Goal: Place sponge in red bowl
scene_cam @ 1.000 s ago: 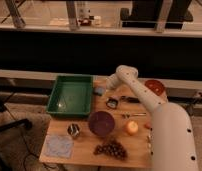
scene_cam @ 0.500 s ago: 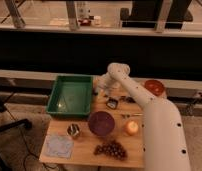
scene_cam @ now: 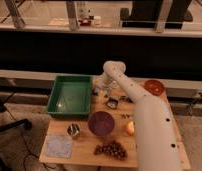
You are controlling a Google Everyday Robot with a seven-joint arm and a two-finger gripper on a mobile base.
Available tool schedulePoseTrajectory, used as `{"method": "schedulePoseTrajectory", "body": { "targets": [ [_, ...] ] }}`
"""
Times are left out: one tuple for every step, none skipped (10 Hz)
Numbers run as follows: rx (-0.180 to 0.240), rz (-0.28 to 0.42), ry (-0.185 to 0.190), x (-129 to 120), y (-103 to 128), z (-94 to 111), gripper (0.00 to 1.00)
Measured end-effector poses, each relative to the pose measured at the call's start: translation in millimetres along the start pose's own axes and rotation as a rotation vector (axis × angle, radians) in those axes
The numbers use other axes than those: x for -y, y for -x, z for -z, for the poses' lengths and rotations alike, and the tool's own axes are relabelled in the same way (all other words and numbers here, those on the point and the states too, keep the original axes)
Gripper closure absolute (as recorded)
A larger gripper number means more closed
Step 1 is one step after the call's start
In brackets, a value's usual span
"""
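Scanning left to right, here's the layout:
Counter (scene_cam: 84, 145): light wood, carries everything below.
Pale blue cloth (scene_cam: 59, 145): lying flat at about 7 o'clock, near the front left corner.
Green tray (scene_cam: 56, 98): sits around 10 o'clock, on the back left of the counter.
Small metal cup (scene_cam: 73, 131): between the cloth and the purple bowl.
Purple bowl (scene_cam: 101, 123): pretty much dead centre, with grapes (scene_cam: 111, 149) just in front of it at 6 o'clock.
Hand (scene_cam: 105, 90): lowered just right of the tray's far corner, near 12 o'clock; it's open.
Sponge: can't pick it out for sure around the hand.
Orange fruit (scene_cam: 129, 128): right of the purple bowl, tucked against the arm.
Red bowl (scene_cam: 154, 86): back right, about 2 o'clock, well apart from the hand.
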State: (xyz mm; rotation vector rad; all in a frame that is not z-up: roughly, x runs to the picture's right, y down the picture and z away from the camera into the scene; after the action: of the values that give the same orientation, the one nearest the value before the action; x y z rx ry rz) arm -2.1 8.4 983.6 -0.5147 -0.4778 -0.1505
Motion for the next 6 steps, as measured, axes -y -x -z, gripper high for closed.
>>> {"method": "schedulePoseTrajectory", "body": {
  "targets": [
    [-0.009, -0.003, 0.006, 0.2, -6.3, 2.2, 0.2],
    [-0.022, -0.014, 0.003, 2.6, -19.3, 8.0, 0.2],
    [-0.028, -0.018, 0.0, 4.2, -24.2, 10.7, 0.2],
    [-0.034, -0.021, -0.004, 7.1, -28.1, 15.4, 0.2],
    [-0.041, -0.021, -0.009, 11.4, -31.8, 20.4, 0.2],
    [-0.046, -0.022, -0.012, 14.0, -34.2, 23.6, 0.2]
  ]
}}
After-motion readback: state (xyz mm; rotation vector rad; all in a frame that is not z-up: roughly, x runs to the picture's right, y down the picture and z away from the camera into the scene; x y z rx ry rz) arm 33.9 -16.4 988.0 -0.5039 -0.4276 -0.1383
